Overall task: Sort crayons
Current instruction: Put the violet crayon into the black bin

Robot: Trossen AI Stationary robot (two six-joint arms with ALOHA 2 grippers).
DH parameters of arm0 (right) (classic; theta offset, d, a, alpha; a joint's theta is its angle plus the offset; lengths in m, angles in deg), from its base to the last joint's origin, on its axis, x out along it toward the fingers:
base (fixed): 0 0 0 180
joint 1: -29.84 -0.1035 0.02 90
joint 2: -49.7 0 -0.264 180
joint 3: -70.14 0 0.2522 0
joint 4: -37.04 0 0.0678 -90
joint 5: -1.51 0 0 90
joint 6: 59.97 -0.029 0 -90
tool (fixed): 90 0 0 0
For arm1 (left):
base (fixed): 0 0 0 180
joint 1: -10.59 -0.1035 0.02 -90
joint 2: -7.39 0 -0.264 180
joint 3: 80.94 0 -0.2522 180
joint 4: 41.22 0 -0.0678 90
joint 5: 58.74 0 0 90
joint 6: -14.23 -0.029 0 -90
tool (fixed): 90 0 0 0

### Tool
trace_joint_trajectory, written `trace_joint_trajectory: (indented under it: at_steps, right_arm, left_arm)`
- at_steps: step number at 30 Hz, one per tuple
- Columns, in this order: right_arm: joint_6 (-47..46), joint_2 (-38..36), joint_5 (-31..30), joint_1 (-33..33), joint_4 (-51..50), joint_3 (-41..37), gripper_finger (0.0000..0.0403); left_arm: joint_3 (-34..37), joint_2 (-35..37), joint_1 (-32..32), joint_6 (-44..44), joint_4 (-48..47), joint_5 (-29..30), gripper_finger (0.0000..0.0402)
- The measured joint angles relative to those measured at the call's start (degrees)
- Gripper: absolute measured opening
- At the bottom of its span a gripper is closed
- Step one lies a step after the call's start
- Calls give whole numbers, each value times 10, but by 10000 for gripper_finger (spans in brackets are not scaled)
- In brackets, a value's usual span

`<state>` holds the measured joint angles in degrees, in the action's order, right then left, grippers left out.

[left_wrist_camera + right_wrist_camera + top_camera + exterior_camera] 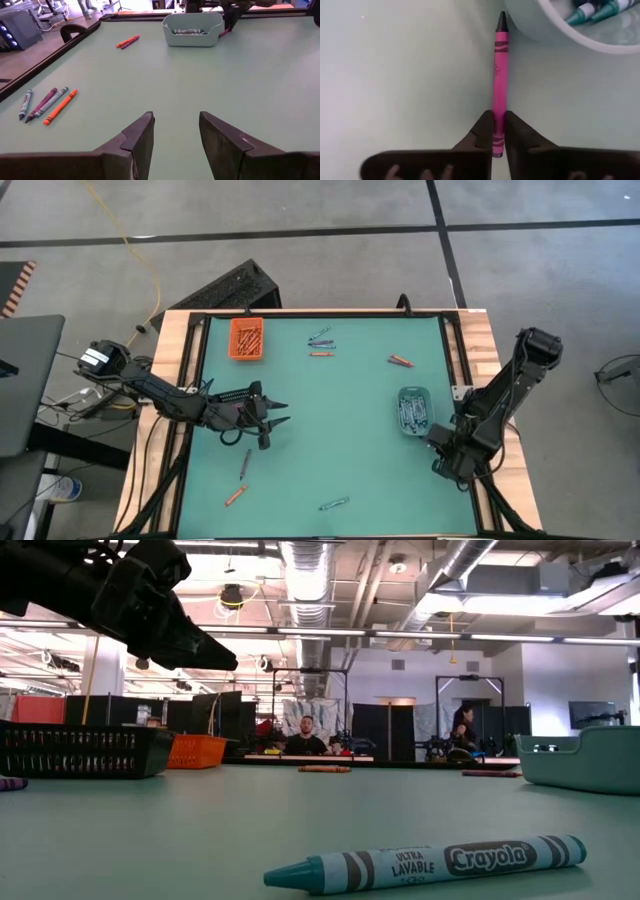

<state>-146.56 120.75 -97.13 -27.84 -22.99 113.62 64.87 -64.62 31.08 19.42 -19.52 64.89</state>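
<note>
My right gripper is shut on a pink crayon beside the teal tray at the table's right, which holds several teal crayons. My left gripper is open and empty above the table's left middle; it also shows in the left wrist view. Loose crayons lie flat on the green mat: a small group at the far middle, two at the far right, one and an orange one near left, and a teal one at the near edge. My right gripper pinches the pink crayon's back end between its two fingertips. The fingers point down at the mat, and the crayon lies across them, about level. Its dark tip is next to the teal tray's rim. Whether it touches the mat I cannot tell.
An orange tray with orange crayons stands at the far left of the mat. A black basket shows in the low view at the left. The mat has a raised black frame. People sit in the room behind the table.
</note>
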Motion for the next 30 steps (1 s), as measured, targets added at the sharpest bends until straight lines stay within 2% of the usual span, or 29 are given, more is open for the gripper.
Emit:
trace_joint_trajectory:
  at_steps: [4, 10, 14, 17, 24, 30]
  right_arm:
    - [1, -31, 6, 10, 11, -1, 6]
    - [1, -71, 0, 13, 41, 0, 7]
    - [26, -78, -38, 18, 90, 0, 5]
    - [93, -74, -60, 39, 151, 0, 5]
    - [260, -69, -52, 121, 288, 0, 4]
    - [488, -58, -48, 236, 449, 2, 4]
  left_arm:
    - [0, 0, 0, 0, 0, 0, 148]
    - [0, 0, 0, 0, 0, -1, 148]
    - [0, 0, 0, 0, 0, -1, 148]
    - [0, 0, 0, 1, 0, -1, 148]
    - [0, 0, 0, 2, 0, -1, 148]
    - [0, 8, 0, 10, -14, -2, 148]
